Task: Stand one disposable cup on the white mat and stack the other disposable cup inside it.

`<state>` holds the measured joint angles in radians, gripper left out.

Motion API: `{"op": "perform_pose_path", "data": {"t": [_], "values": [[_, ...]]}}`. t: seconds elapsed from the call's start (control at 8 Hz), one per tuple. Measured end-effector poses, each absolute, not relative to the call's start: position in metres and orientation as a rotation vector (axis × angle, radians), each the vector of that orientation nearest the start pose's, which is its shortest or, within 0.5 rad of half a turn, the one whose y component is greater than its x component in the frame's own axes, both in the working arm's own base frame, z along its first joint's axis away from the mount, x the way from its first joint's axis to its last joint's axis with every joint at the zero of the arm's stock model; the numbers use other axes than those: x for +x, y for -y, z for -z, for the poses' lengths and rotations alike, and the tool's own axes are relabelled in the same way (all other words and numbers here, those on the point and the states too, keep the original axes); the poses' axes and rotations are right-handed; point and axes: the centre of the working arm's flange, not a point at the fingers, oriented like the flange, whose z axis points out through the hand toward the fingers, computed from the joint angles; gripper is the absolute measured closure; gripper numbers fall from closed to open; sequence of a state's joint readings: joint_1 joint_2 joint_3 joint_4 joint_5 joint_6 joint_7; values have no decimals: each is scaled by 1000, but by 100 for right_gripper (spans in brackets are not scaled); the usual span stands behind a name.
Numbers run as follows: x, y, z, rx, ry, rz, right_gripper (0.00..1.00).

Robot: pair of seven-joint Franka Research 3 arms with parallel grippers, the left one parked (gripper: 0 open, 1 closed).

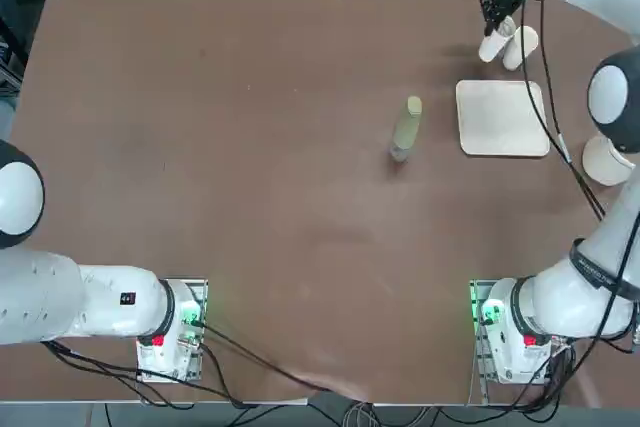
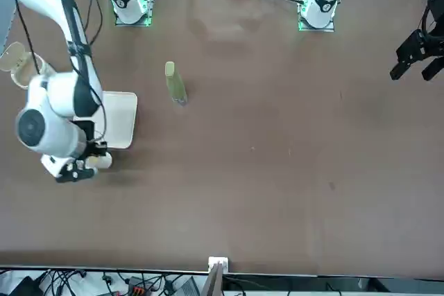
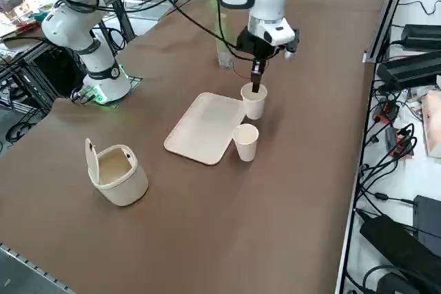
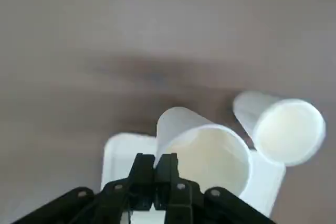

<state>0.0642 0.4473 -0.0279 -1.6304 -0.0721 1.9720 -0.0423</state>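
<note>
No readable writing or brand on anything in view; cups, mat, tub all plain. Right claw [image 3: 256, 86] is at the far right part of the bench [image 1: 250, 197], fingers pinched nearly together on the rim of cup A [image 3: 253, 102]; wrist view shows one finger inside the mouth, one outside, wall nipped between. Cup A is upright, mouth up, long axis vertical or close to it; whether its base touches the bench can't be told. It sits just off the mat's [image 3: 204, 127] far edge, not on the mat. Cup B [image 3: 246, 142] stands upright on the bench, mouth up, just beside the mat's outer edge and near cup A, the two apart. In the top view both cups [image 1: 493, 44] [image 1: 520, 47] are side by side just beyond the mat [image 1: 502, 117], the claw [image 1: 497, 9] above cup A. Mat lies flat and bare. Other stuff: a slim greenish bottle [image 1: 406, 129] upright toward bench centre, well apart from the mat, and a cream tub w/ flipped-up lid [image 3: 117, 173] on the bench's right side, nearer the arm base. Arm cable [image 1: 545, 97] drapes across the mat in the top view.
</note>
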Motion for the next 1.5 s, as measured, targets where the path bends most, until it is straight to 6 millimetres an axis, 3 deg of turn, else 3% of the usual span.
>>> {"op": "perform_pose_path", "data": {"t": [0.25,0.88,1.38,1.5], "values": [[634,5,-346,-3203,131,-205,98],[570,7,-287,-3194,153,-261,96],[559,11,-279,-3189,161,-290,92],[559,12,-279,-3188,166,-291,83]]}}
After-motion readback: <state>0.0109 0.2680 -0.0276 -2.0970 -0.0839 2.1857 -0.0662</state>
